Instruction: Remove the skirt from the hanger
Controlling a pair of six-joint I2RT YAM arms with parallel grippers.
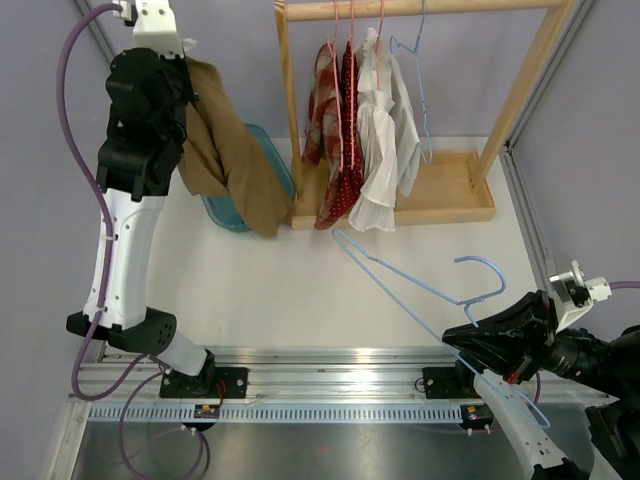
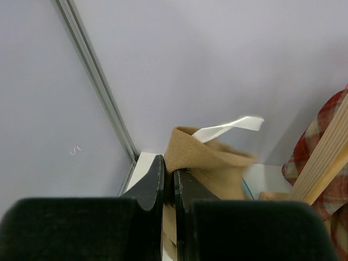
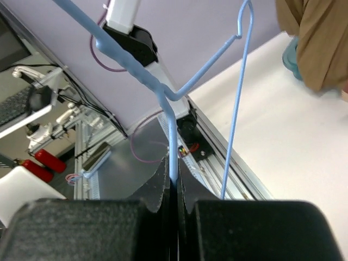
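The tan skirt point(image 1: 228, 150) hangs from my left gripper point(image 1: 185, 62), which is raised at the back left and shut on its waistband point(image 2: 202, 157). The skirt's lower part drapes over a teal bin point(image 1: 262, 150). The skirt is off the light blue hanger point(image 1: 415, 282). My right gripper point(image 1: 462, 342) at the front right is shut on that bare hanger point(image 3: 173, 138) and holds it above the table, its hook point(image 1: 485, 268) to the right.
A wooden rack point(image 1: 440, 195) stands at the back centre with red and white garments point(image 1: 360, 130) and an empty blue hanger point(image 1: 422, 80) on its rail. Grey walls close both sides. A metal rail point(image 1: 330, 385) runs along the near edge.
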